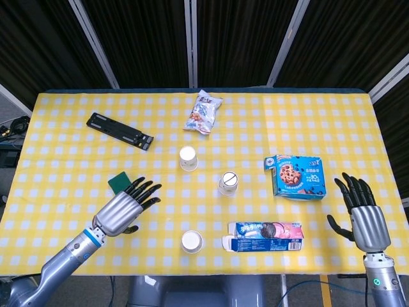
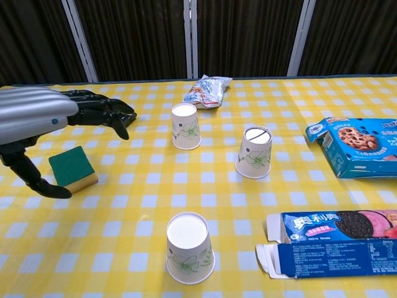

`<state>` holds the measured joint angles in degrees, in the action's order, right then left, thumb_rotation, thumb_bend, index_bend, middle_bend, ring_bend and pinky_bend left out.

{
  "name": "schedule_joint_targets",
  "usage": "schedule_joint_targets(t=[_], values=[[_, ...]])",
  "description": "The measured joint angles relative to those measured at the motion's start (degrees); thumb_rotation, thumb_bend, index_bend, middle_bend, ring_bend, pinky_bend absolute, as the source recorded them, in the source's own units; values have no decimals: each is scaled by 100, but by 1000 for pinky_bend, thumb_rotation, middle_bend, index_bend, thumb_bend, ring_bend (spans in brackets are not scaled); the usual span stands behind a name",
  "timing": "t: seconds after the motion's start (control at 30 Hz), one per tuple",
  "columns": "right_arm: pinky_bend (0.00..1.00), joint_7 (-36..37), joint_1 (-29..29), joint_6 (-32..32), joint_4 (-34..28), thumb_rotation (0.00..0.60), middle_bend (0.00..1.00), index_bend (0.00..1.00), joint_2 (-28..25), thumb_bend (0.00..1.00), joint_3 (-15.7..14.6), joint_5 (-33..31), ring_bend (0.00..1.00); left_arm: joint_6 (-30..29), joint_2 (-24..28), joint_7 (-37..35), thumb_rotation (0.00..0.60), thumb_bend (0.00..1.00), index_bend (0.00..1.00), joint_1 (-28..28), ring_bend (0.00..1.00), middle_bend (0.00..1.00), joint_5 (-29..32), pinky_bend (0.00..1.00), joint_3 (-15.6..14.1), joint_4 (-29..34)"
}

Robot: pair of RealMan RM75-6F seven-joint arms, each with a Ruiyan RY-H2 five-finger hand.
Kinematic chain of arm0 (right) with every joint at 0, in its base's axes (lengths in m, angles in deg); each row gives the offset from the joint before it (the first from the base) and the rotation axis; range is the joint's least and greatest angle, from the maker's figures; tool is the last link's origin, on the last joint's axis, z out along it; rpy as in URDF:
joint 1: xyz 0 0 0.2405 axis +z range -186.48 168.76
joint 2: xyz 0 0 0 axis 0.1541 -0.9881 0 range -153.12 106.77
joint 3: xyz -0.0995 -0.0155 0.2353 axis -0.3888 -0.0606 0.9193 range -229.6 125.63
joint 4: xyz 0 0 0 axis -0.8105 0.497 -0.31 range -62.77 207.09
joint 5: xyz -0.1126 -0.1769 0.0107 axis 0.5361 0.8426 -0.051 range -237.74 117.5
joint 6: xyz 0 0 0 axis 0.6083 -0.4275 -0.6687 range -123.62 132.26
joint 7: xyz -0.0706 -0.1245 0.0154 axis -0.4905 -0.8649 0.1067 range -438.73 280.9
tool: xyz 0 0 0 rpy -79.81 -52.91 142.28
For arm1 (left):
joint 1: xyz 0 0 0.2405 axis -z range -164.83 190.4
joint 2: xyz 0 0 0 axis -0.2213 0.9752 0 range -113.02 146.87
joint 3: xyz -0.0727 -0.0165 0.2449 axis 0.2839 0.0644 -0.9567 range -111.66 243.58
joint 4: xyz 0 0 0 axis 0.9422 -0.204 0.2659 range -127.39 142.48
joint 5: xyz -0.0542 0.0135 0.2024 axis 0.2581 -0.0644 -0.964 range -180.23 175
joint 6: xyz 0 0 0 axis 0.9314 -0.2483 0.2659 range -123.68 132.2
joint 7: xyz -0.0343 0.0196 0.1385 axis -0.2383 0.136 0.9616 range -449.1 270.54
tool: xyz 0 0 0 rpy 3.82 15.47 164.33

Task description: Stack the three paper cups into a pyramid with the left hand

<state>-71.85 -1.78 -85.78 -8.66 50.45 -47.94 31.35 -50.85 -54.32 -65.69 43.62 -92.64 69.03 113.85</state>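
Three paper cups stand upside down and apart on the checked cloth: a far cup (image 1: 187, 158) (image 2: 186, 126), a middle cup (image 1: 228, 183) (image 2: 255, 152) and a near cup (image 1: 192, 242) (image 2: 189, 247). My left hand (image 1: 123, 210) (image 2: 43, 121) hovers open, fingers spread, left of the near cup and partly over the green sponge (image 1: 117, 183) (image 2: 72, 169). It touches no cup. My right hand (image 1: 365, 217) is open near the table's right front corner, seen only in the head view.
A black flat bracket (image 1: 120, 131) lies at the back left and a snack bag (image 1: 203, 112) at the back middle. A blue cookie box (image 1: 294, 177) sits at the right. An opened Oreo box (image 1: 265, 235) lies just right of the near cup.
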Motion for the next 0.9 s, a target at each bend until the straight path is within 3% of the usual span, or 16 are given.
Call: schedule_joint_targets(t=[0.33,0.43,0.67,0.9], values=[[0,-13,-22,-65,0,600,0,16,-20,198,49,-36,0,365,-470,447,600,61,209,329,0,0,343,0,3,188],[0,18,-37,-104,-16,600,0,16,-43,198,67,-40,0,458,-564,644,600,64,158,412,0,0,460,0,-4,217],[0,82,-53,-137,-57,600,0,16,-88,198,77,-33,0,704,-818,1328,600,67,134,640,0,0,1056,0,-8,241],[0,144,-61,-134,-78,600,0,16,-116,198,77,-39,0,808,-1156,1573,600,72,161,895,0,0,1522,0,58,246]])
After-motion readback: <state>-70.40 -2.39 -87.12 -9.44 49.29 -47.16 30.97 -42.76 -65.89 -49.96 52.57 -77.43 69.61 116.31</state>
